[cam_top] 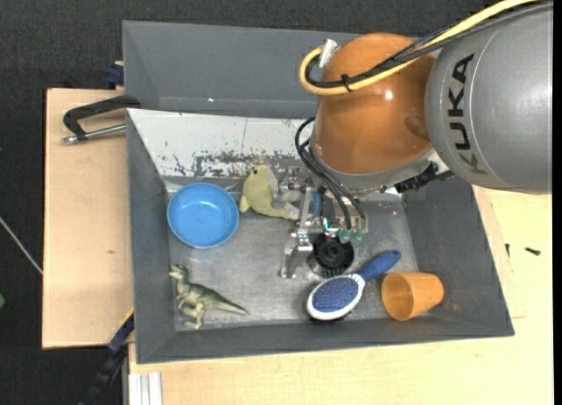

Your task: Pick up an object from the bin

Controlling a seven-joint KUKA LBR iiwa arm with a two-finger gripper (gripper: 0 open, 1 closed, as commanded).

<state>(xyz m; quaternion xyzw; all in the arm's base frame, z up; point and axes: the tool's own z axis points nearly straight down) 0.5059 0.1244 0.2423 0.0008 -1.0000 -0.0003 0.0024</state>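
My gripper [305, 235] hangs low over the middle of the bin, under the orange wrist cover. A pale yellow soft toy [262, 193] lies just to its upper left, close to the metal of the gripper. A small black round thing [333, 255] sits right beside the gripper's lower end; whether it is loose or part of the gripper I cannot make out. Just below lies a blue-handled brush [338, 296] with a white-rimmed oval head. Nothing shows as held.
A blue bowl [203, 214] stands at the left of the bin floor. A green toy dinosaur [198, 297] lies in the front left corner. An orange cup [411, 294] lies on its side at the front right. The arm covers the bin's back right.
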